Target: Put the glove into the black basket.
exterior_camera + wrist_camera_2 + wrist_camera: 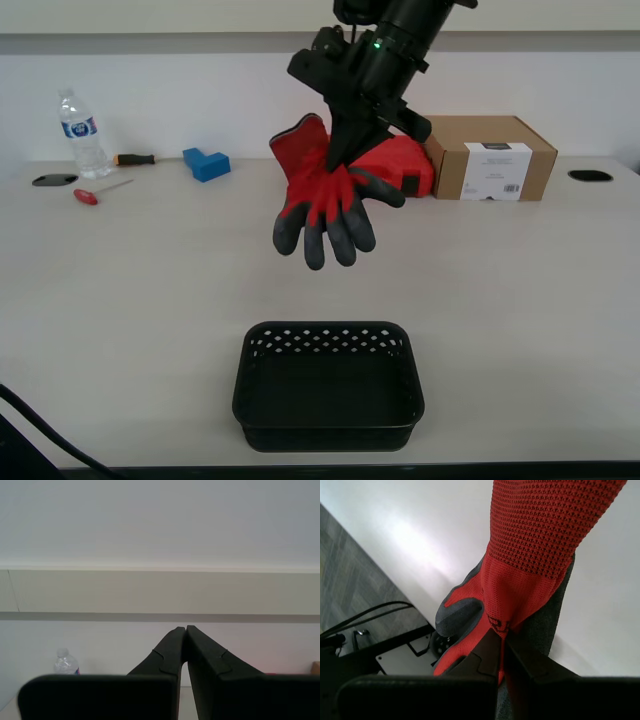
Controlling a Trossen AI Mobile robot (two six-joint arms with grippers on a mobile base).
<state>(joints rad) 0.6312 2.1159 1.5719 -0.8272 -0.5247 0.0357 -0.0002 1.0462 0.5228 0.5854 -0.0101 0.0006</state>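
1. The table [120,300] is a pale, wide surface that fills most of the exterior view, with a white wall behind it.
2. The black basket [328,386] sits on the table at the near edge, roughly central. Its lattice sides and dark floor show, and nothing lies inside it.
3. A cardboard box [490,157] stands at the back, toward the exterior view's right, closed, with a white label on its front.
4. A red tool case [400,165] lies just beside the box, partly hidden behind the arm and the glove.
5. The glove [325,200] hangs in the air above the table, well above and behind the basket, grey fingers pointing down and cuff up.
6. My first gripper [502,640] has its jaws pressed together on the red knit of the glove, pinching the fabric between them.
7. My second gripper [185,630] has its jaws closed tip to tip with nothing between them, facing the wall.
8. A water bottle [80,135] stands at the back on the exterior view's left; I cannot tell how full it is.
9. A blue block [206,163] and a red-handled screwdriver [98,192] lie near the bottle.
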